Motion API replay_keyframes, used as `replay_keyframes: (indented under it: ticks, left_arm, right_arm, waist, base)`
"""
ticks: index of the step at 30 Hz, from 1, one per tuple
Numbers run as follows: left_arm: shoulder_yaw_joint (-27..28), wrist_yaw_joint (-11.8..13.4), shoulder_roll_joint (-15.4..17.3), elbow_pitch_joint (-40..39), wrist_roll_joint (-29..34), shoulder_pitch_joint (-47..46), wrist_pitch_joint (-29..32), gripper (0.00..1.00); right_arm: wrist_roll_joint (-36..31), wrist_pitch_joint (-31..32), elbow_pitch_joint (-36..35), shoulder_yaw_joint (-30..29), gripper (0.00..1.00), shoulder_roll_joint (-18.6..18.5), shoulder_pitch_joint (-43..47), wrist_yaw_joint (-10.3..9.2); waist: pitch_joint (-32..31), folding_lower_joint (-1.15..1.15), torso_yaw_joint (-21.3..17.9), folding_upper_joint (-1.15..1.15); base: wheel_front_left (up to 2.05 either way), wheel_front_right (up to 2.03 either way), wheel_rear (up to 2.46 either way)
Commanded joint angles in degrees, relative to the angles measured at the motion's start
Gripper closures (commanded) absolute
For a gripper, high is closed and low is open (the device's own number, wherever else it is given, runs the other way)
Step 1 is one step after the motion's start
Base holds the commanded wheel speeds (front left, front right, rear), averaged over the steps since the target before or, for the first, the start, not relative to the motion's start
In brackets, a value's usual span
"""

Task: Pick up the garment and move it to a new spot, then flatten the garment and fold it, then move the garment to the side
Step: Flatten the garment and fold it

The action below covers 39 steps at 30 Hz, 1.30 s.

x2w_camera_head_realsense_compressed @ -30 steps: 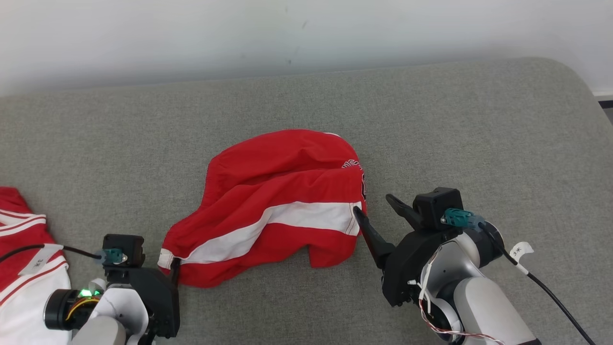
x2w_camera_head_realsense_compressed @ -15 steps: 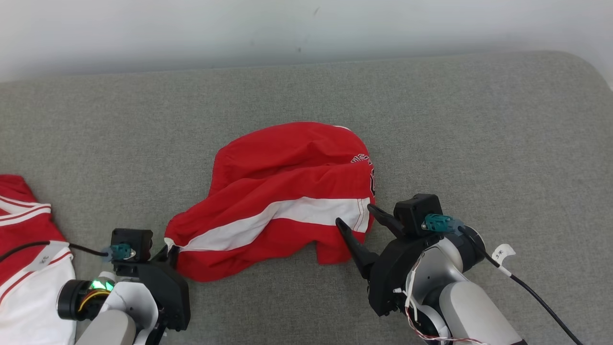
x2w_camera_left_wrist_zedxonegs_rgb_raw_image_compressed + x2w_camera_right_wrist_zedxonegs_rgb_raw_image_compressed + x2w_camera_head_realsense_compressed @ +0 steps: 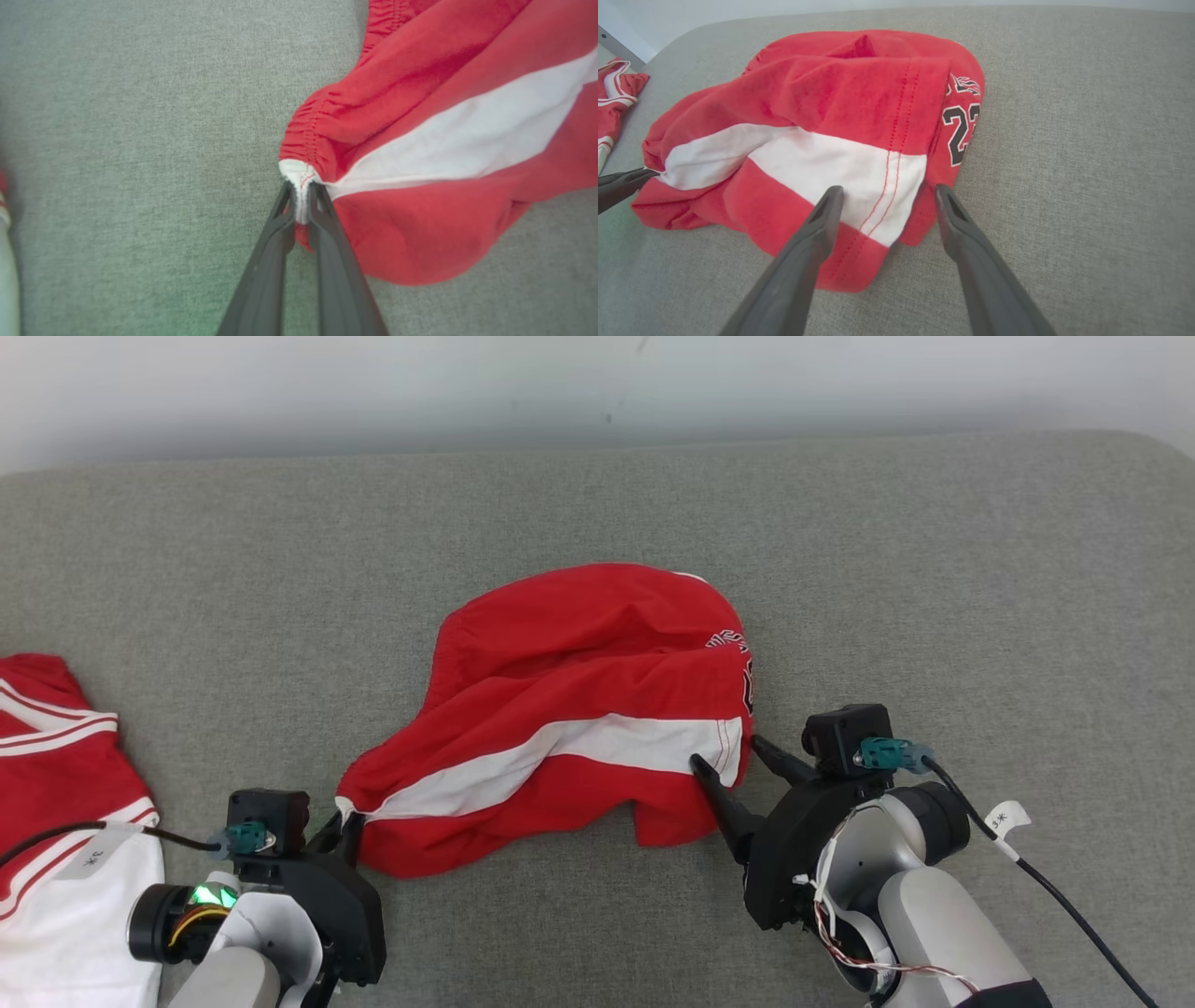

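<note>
Lying at the far left: another red and white piece of clothing (image 3: 65,775) is resting on the gray cushion (image 3: 934,569), partly past the picture's edge.
Left gripper (image 3: 344,826): it is pinching the white corner of the waistband. In the left wrist view its two dark fingers (image 3: 278,242) are squeezing tight, with the cloth between them.
Red shorts (image 3: 579,663): they are lying in a crumpled heap in the middle of the cushion, between the two grippers. A white stripe is running across them. The stretchy waistband is pointing left and the leg hem is pointing right.
Number: a black and white 23 (image 3: 959,133) is showing on the right side of the shorts, near the hem.
Right gripper (image 3: 726,752): its jaws are standing wide apart and are not gripping anything. One finger is reaching over the white stripe at the hem. The other finger is sitting just beside the edge of the cloth, over the bare cushion.
Pale wall (image 3: 373,392): it is running along the back of the cushion.
</note>
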Motion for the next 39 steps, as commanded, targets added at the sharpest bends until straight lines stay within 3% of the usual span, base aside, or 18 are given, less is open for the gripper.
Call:
replay_keyframes:
  ticks: [1, 5, 8, 9, 11, 13, 14, 22, 30, 35, 39]
  left_arm:
    - [-0.11, -0.09, -0.11, 0.22, -0.61, -0.08, 0.01, 1.0]
    - [-0.28, -0.17, -0.05, 0.43, -0.74, -0.42, -0.11, 1.0]
    - [-0.35, 0.03, 0.19, 0.29, -0.74, -0.27, -0.12, 1.0]
    - [-0.37, 0.1, 0.25, 0.21, -0.77, -0.16, -0.15, 1.0]
    - [-0.4, 0.26, 0.37, 0.03, -0.83, 0.13, -0.27, 1.0]
    - [-0.37, 0.4, 0.47, -0.12, -0.69, 0.47, -0.54, 1.0]
    - [-0.34, 0.49, 0.46, -0.15, -0.8, 0.63, -0.55, 1.0]
    - [1.85, 1.18, -0.67, -2.19, -2.67, 1.7, -5.09, 1.0]
    - [9.17, -1.34, -5.03, -10.67, -11.18, 2.25, -15.42, 1.0]
    - [12.6, -2.13, -6.83, -15.05, -16.28, -2.87, -15.07, 1.0]
    - [15.09, -2.52, -7.96, -15.74, -20.64, -11.6, -13.09, 1.0]
  right_arm:
    - [0.75, -0.4, 0.41, 0.11, 0.02, -0.04, -0.42, 0.18]
    - [2.14, -1.31, 2.72, 0.85, 0.07, -0.06, -1.42, 0.18]
    - [2.62, -2.1, 3.75, 1.53, 0.23, -0.05, -2.07, 0.18]
    - [2.63, -2.3, 4.05, 1.63, 0.46, -0.06, -2.12, 0.18]
    - [2.28, -2.55, 4.44, 1.77, 0.59, -0.06, -1.91, 0.18]
    - [2.05, -2.77, 4.52, 1.84, 0.83, -0.06, -1.71, 0.18]
    - [1.86, -2.85, 4.55, 1.69, 1.0, -0.06, -1.51, 0.18]
    - [1.96, -4.63, 2.14, -0.22, 1.0, -0.06, -0.33, 0.18]
    - [2.05, -6.73, -6.66, -4.25, 1.0, -0.04, -0.89, 0.18]
    - [3.25, -6.13, -10.87, -2.54, 1.0, -1.62, -8.29, 0.18]
    - [8.77, -7.31, -8.69, -0.02, 1.0, -4.42, -19.53, 0.18]
  waist:
    - [0.23, 0.0, 0.26, 0.0]
    - [0.47, 0.0, 0.58, 0.0]
    - [0.45, 0.0, 0.68, 0.0]
    - [0.39, 0.0, 0.68, 0.0]
    - [0.24, 0.0, 0.62, 0.0]
    - [-0.08, 0.0, 0.52, 0.0]
    - [-0.28, 0.0, 0.44, 0.0]
    - [-1.86, 0.0, -0.28, 0.0]
    - [-1.42, 0.0, -1.3, 0.0]
    - [2.46, 0.0, -2.58, 0.0]
    - [7.85, 0.0, -3.82, 0.0]
  base:
    - [0.0, 0.0, 0.0]
    - [0.0, 0.0, 0.0]
    - [0.0, 0.0, 0.0]
    - [0.0, 0.0, 0.0]
    - [0.0, 0.0, 0.0]
    - [0.0, 0.0, 0.0]
    - [0.0, 0.0, 0.0]
    - [0.0, 0.0, 0.0]
    - [0.0, 0.0, 0.0]
    - [0.0, 0.0, 0.0]
    - [0.0, 0.0, 0.0]
